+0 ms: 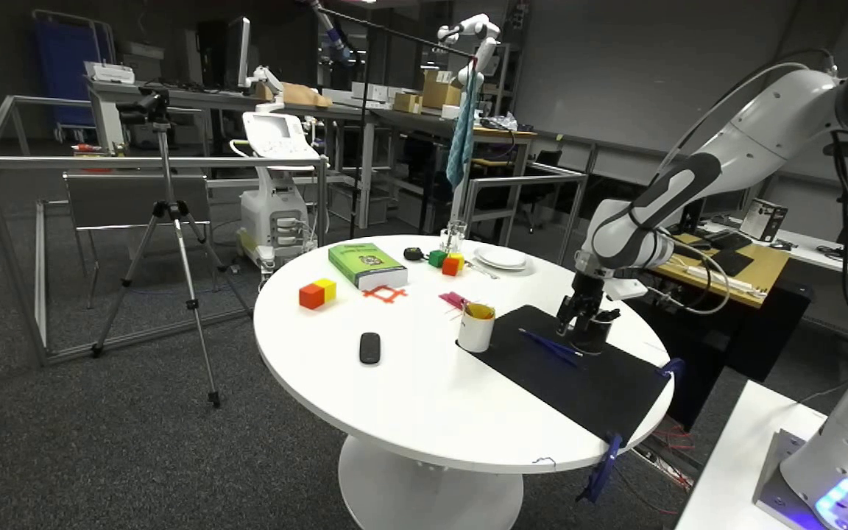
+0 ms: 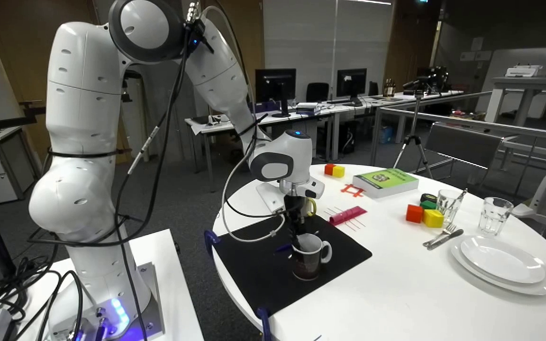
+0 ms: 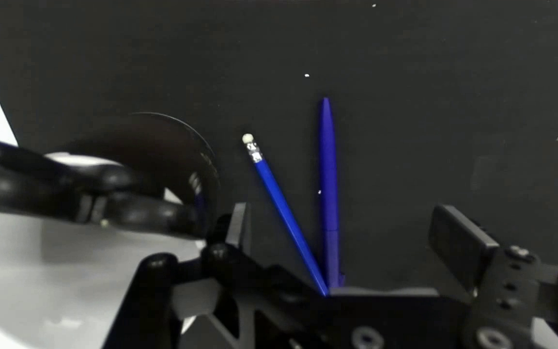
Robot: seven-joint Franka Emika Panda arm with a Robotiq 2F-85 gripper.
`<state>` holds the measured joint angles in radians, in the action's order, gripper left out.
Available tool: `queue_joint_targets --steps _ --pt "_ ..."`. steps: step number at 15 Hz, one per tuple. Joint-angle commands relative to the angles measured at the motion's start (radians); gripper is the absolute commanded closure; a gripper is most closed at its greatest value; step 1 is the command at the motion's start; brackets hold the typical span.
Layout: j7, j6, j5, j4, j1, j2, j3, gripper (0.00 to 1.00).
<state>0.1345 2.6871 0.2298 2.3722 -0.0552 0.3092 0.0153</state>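
Slanting down, arm [image 2: 221,78] bent high; pincer [image 3: 342,223] spread wide over pencil [image 3: 285,213] and pen [image 3: 328,179], near mug [image 2: 307,261].

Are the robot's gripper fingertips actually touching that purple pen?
Apart. In the wrist view the gripper is open, its fingertips on either side of the purple pen, with black mat showing between the pen and each fingertip.
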Motion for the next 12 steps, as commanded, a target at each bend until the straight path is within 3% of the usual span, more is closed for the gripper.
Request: queue_joint_targets --steps 1,12 --pt "0.017 0.063 0.016 0.017 -0.026 0.022 0.024 0.0" --pt "-0.003 0.172 0.004 0.041 -0.014 0.052 0.051 0.0"
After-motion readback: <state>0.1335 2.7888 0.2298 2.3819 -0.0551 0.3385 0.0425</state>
